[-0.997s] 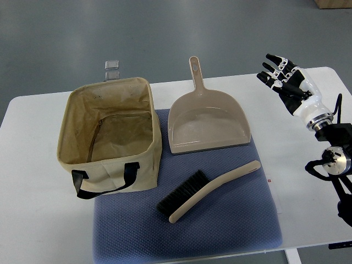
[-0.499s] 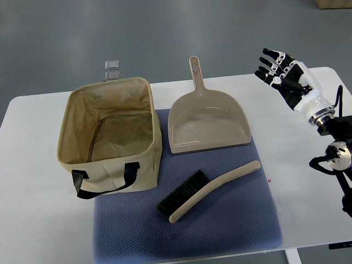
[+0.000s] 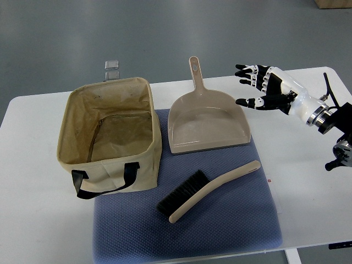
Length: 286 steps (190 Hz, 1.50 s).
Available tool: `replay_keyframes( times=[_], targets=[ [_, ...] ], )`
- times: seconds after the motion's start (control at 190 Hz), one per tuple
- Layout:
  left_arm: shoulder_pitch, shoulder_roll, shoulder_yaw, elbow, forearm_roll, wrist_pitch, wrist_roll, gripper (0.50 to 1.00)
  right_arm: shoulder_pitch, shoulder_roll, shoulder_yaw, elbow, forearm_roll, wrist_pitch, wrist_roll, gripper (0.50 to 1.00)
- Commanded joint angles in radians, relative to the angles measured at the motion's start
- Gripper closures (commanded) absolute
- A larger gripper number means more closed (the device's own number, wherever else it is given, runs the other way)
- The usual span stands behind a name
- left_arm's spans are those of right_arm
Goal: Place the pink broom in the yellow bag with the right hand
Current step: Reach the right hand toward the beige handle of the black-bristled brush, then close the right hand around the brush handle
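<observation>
We see the right hand (image 3: pixel 263 87) raised over the far right part of the white table (image 3: pixel 33 181), its fingers spread apart and holding nothing, just right of the dustpan (image 3: pixel 208 124). The broom (image 3: pixel 206 190) lies on the blue mat (image 3: pixel 220 225), near the dustpan's front edge and well apart from the hand, bristles pointing toward the bag (image 3: pixel 110 137). The bag stands open at the mat's left edge.

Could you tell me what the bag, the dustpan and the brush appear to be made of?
The bag looks like soft tan canvas: creased, sagging walls, black strap handles. The dustpan seems moulded plastic, smooth and matte beige with a hanging hole. The brush has a similar beige handle, probably plastic, with black bristles.
</observation>
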Motion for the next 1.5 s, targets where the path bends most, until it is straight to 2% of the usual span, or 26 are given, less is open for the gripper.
replay_keyframes(
  times=[0.0, 0.273, 0.483, 0.814, 0.919, 1.013, 1.218, 1.412, 1.496],
  targets=[
    [0.0, 0.0, 0.0, 0.0, 0.0, 0.0, 0.0, 0.5, 0.036, -0.061, -0.096, 0.001, -0.087, 0.031, 0.036, 0.572],
    [0.0, 0.0, 0.0, 0.001, 0.0, 0.0, 0.0, 0.5, 0.094, -0.145, -0.282, 0.061, -0.295, 0.033, 0.099, 0.572],
    [0.0, 0.0, 0.0, 0.0, 0.0, 0.0, 0.0, 0.5, 0.124, -0.149, -0.394, 0.091, -0.467, 0.013, 0.12, 0.572],
    [0.0, 0.0, 0.0, 0.0, 0.0, 0.0, 0.0, 0.5, 0.156, -0.139, -0.532, 0.091, -0.716, -0.159, 0.133, 0.579],
    [0.0, 0.0, 0.0, 0.0, 0.001, 0.0, 0.0, 0.5, 0.156, -0.136, -0.558, 0.091, -0.785, -0.208, 0.133, 0.595],
    [0.0, 0.0, 0.0, 0.0, 0.0, 0.0, 0.0, 0.5, 0.156, -0.136, -0.578, 0.091, -0.822, -0.234, 0.131, 0.664],
    [0.0, 0.0, 0.0, 0.0, 0.0, 0.0, 0.0, 0.5, 0.156, -0.135, -0.611, 0.09, -0.872, -0.291, 0.125, 0.728],
    [0.0, 0.0, 0.0, 0.0, 0.0, 0.0, 0.0, 0.5, 0.151, -0.135, -0.618, 0.09, -0.898, -0.299, 0.124, 0.744],
    [0.0, 0.0, 0.0, 0.001, 0.0, 0.0, 0.0, 0.5, 0.151, -0.135, -0.624, 0.09, -0.901, -0.299, 0.124, 0.769]
  ],
)
